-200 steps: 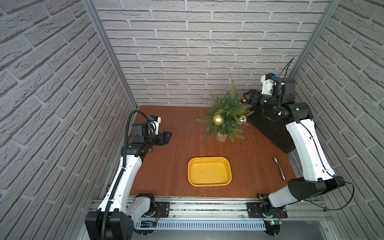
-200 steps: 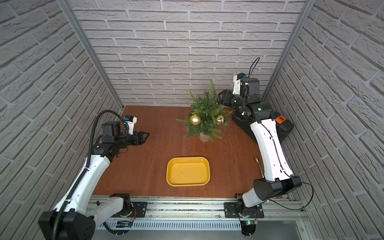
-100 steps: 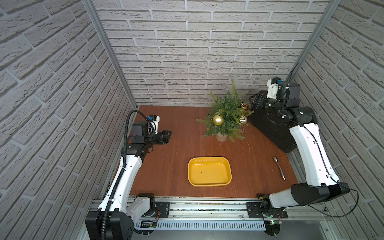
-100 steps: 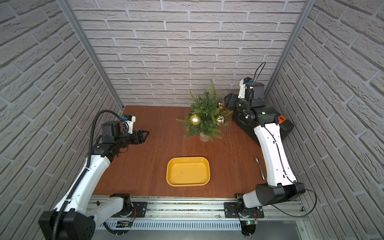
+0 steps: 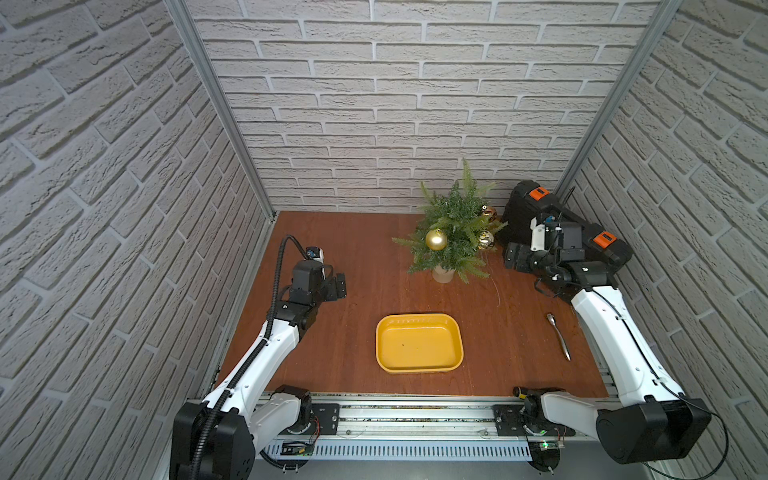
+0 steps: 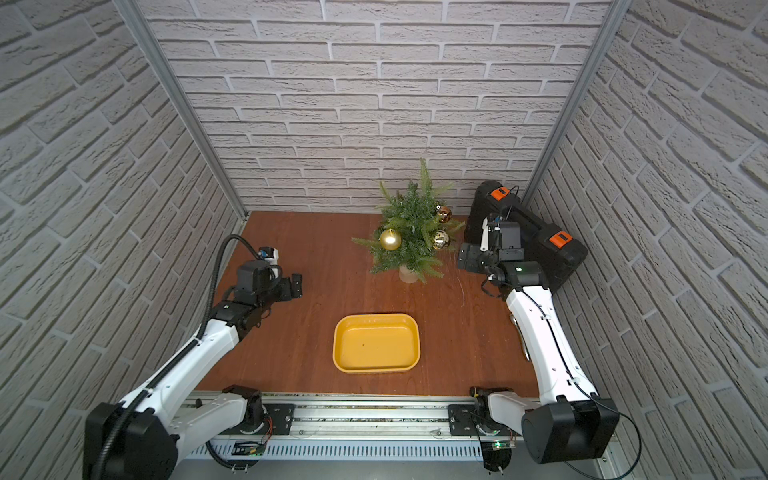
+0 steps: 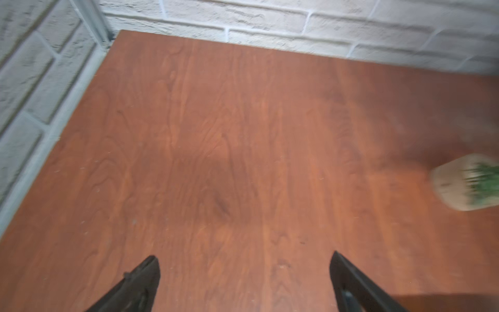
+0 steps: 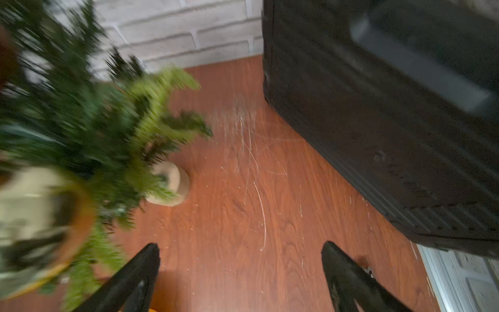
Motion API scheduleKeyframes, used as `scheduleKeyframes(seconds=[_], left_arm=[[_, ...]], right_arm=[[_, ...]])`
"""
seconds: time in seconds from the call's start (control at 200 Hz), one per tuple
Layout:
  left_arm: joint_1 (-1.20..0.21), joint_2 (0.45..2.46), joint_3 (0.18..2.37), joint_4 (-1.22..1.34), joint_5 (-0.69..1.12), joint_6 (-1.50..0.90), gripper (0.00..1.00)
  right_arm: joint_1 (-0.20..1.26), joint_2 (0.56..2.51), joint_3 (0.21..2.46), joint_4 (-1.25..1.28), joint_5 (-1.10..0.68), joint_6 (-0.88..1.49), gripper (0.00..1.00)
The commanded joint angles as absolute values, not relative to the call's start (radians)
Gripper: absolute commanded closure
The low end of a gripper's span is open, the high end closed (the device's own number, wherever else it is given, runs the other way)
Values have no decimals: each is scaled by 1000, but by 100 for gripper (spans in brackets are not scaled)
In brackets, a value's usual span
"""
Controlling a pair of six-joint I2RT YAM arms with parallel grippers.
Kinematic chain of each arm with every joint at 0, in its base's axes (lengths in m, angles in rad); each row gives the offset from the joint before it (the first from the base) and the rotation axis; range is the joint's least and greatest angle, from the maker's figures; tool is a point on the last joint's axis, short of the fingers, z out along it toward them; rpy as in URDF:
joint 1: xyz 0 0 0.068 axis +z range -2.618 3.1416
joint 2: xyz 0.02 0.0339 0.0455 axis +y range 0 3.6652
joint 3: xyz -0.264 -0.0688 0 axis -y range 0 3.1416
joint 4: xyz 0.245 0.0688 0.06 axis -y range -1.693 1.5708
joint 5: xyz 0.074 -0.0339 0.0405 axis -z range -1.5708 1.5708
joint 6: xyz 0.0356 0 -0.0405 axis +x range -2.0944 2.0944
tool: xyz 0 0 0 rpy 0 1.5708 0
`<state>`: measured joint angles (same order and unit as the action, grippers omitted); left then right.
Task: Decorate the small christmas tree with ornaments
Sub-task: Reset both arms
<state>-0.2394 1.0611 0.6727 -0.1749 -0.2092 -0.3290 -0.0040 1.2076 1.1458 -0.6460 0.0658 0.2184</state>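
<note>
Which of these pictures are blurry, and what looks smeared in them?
Right wrist view: the small christmas tree is streaked with motion blur and a shiny ornament is a smear. Left wrist view: the tree's pot is blurred. Both top views: sharp, evenly lit.

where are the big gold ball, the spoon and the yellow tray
big gold ball [image 5: 436, 239], in a top view, middle of the ball
spoon [image 5: 559, 337], in a top view, middle of its handle
yellow tray [image 5: 419, 345], in a top view, bare floor of the tray

yellow tray [image 5: 419, 345]: centre | spoon [image 5: 559, 337]: right of tray, apart | black case [image 5: 524, 208]: back right corner
</note>
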Motion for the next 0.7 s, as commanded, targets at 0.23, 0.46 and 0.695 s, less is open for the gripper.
scheduleKeyframes(seconds=[0.23, 0.46, 0.695], left_arm=[[-120, 1189, 519, 269, -376, -173, 2], [-3, 1341, 392, 687, -212, -81, 2], [68, 1525, 374, 913, -50, -102, 2]], right_arm=[[-21, 1359, 745, 38, 172, 82, 5], [-38, 1483, 595, 424, 102, 103, 6], [-31, 1458, 528, 526, -17, 45, 7]])
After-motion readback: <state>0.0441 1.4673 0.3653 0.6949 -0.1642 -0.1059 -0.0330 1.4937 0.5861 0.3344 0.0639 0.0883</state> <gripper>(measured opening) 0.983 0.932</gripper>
